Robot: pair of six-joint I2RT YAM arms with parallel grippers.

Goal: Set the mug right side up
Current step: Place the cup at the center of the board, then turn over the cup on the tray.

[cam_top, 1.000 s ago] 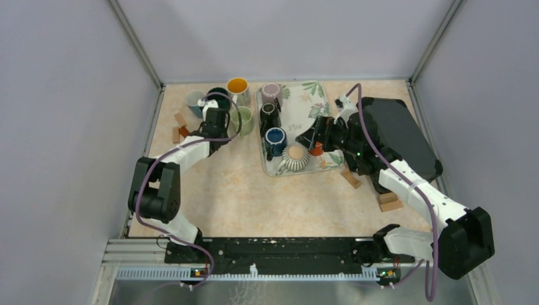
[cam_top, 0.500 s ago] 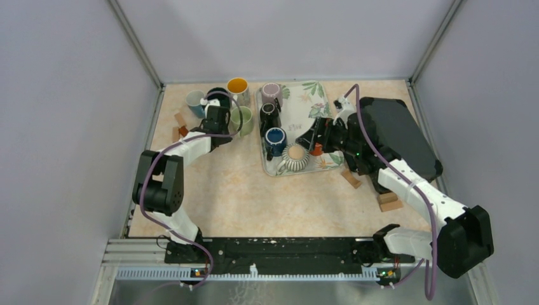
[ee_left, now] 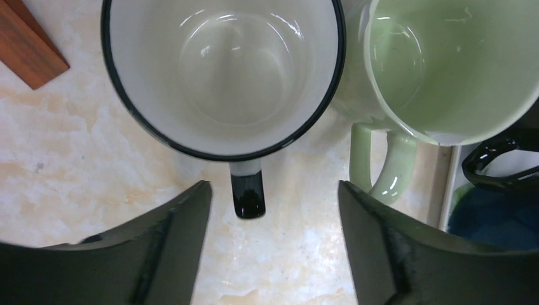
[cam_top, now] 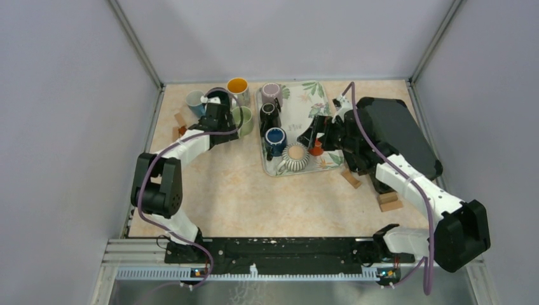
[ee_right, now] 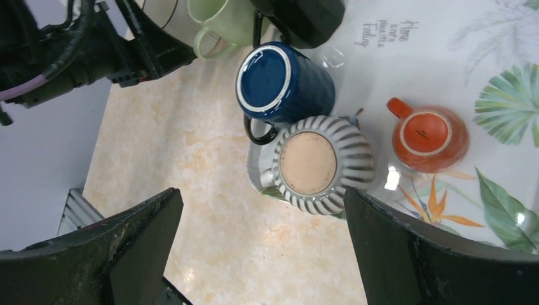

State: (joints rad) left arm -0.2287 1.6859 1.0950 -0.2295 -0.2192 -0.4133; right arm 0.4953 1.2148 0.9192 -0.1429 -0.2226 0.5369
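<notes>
- Between the left jaws, which stand apart and grip nothing, lies the black handle of the white mug. The mug itself stands right side up just ahead of them, black-rimmed and bare inside, and neither jaw touches it.
- It rests on the counter, a glossy pale beige surface with faint orange veining like polished stone.
- Ahead of the left jaws and off to one side lies a reddish wooden block. On the other side a green mug stands upright, close against the white one.
- Beyond the green mug's handle runs the pale rim of a tray.
- The right jaws are spread wide and empty, and they hang high over that tray.
- A striped mug sits bottom up roughly midway below the right jaws.
- A blue mug is just ahead of the striped one, also bottom up.
- A small orange cup is inverted beside the striped mug, toward one jaw.
- The tray is white with green leaves and orange flowers printed on it.
- Plain grey walls close the counter in on three sides, with metal posts in the far corners.
- A dark slab lies behind the right jaws.
- Ahead of the right jaws, thin cursive writing crosses the tray's white part, small but readable.
</notes>
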